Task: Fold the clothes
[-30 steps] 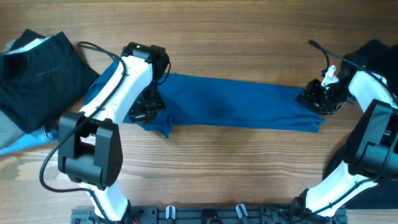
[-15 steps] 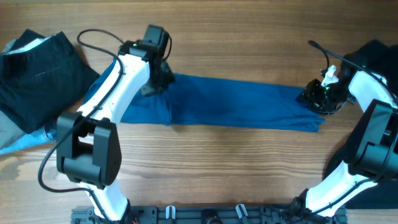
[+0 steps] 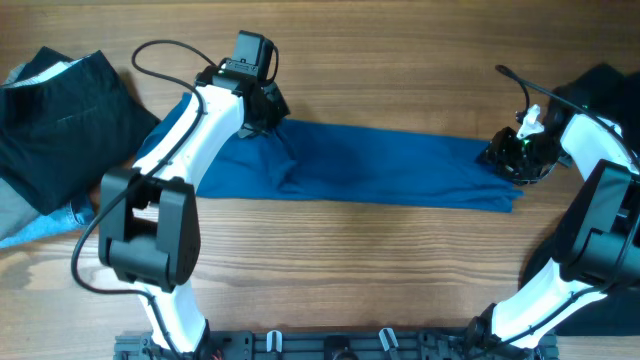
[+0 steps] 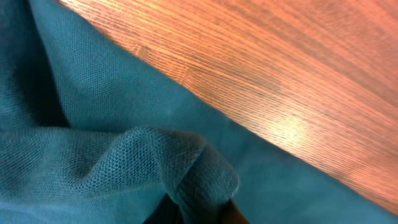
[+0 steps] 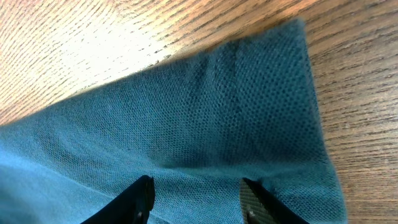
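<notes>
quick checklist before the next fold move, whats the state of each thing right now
1. Grip of the left gripper on the blue shirt: cannot tell. A ridge of cloth bunches toward it, but its fingers are hidden.
2. The right gripper open: ok. Its fingers stand apart over the shirt's right end.
3. Shirt flat as a long strip: not ok. It is creased near its left end.
4. Right end flat on the table: ok.
5. Shirt apart from the black garment at left and the black garment at right: cannot tell. Both gaps are hidden.
</notes>
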`<state>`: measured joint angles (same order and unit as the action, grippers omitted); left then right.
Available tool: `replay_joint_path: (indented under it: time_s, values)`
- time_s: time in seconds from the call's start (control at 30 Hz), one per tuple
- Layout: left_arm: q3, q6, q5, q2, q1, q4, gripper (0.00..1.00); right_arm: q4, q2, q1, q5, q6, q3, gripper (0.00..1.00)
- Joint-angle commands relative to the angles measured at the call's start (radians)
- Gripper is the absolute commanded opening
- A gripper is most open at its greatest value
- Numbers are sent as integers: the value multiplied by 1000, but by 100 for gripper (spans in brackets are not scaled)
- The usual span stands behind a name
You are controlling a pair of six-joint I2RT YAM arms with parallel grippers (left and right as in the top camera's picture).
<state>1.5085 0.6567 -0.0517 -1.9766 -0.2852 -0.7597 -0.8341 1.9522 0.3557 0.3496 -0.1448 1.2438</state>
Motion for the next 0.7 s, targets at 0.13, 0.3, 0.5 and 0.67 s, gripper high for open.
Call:
replay_joint_path:
  time_s: [0.13, 0.3, 0.5, 0.67]
  values:
    - [14, 10, -26, -14, -1, 4, 47, -4, -13, -1, -44, 14, -12, 50]
    - [14, 2, -90, -14, -1, -44, 61, -4, -13, -1, -44, 14, -12, 50]
    - [14, -30, -85, -14, 0, -146, 65, -5, -13, -1, -44, 14, -12, 50]
    - [14, -43, -98, -15, -6, -181, 53, -7, -13, -1, -44, 14, -12, 50]
